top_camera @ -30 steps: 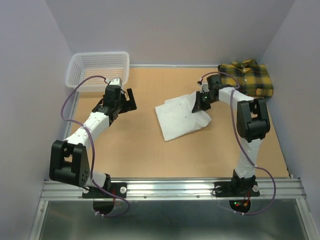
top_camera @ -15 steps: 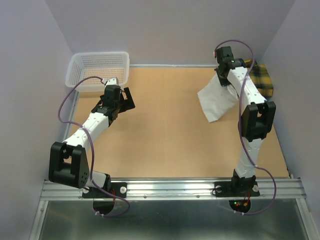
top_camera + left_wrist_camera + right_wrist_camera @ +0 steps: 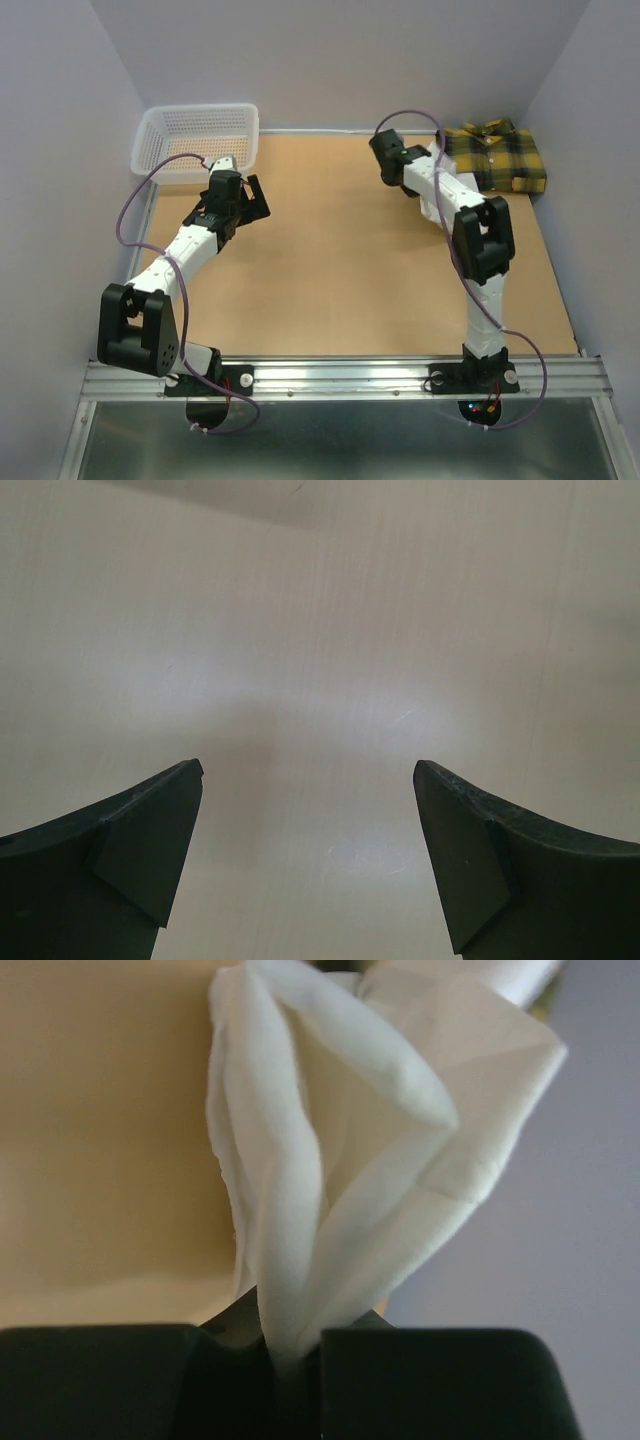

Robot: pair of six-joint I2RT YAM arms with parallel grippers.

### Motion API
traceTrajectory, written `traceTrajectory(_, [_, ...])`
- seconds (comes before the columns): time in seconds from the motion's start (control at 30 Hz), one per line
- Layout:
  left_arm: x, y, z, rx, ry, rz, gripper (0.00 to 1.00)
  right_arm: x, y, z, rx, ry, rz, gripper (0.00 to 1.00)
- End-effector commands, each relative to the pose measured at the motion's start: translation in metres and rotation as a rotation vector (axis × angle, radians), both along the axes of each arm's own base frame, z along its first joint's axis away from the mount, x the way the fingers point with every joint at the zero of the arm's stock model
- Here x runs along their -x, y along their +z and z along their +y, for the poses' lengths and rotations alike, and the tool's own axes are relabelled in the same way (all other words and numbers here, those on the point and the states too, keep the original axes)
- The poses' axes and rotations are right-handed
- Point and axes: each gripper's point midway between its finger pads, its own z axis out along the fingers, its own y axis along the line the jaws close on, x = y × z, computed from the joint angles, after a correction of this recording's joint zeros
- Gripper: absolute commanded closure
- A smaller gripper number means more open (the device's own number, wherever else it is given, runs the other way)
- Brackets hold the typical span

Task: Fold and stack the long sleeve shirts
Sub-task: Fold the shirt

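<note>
Right gripper (image 3: 295, 1360) pinches the bunched white shirt (image 3: 330, 1160) up off the table (image 3: 340, 270), probably to lay it down left of the plaid shirt (image 3: 500, 158) folded far right, while left gripper (image 3: 308, 770) hangs spread, idle.

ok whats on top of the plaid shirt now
Nothing visible on the plaid shirt; the right gripper holds the white shirt. The arm covers one edge.

Probably a lab: plain walls (image 3: 330, 60), aluminium rail (image 3: 340, 376), wooden tabletop (image 3: 330, 290).
</note>
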Motion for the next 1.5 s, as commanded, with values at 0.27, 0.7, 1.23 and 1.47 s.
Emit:
traceTrajectory(0.27, [-0.006,0.016,0.010,-0.022,0.053,-0.042,0.02,0.049,-0.145,0.112,-0.036,0.084,0.237,0.99])
traceTrajectory(0.7, [-0.007,0.021,0.009,-0.011,0.053,-0.053,0.02,0.072,-0.161,0.243,-0.204,0.214,0.298,0.58])
traceTrajectory(1.23, [0.005,0.041,-0.014,0.126,-0.026,-0.104,0.03,0.076,0.031,0.278,-0.748,0.262,-0.063,0.35])
traceTrajectory(1.47, [0.009,0.043,-0.067,0.256,-0.157,-0.061,0.04,0.078,0.054,0.218,-0.964,0.199,-0.166,0.64])
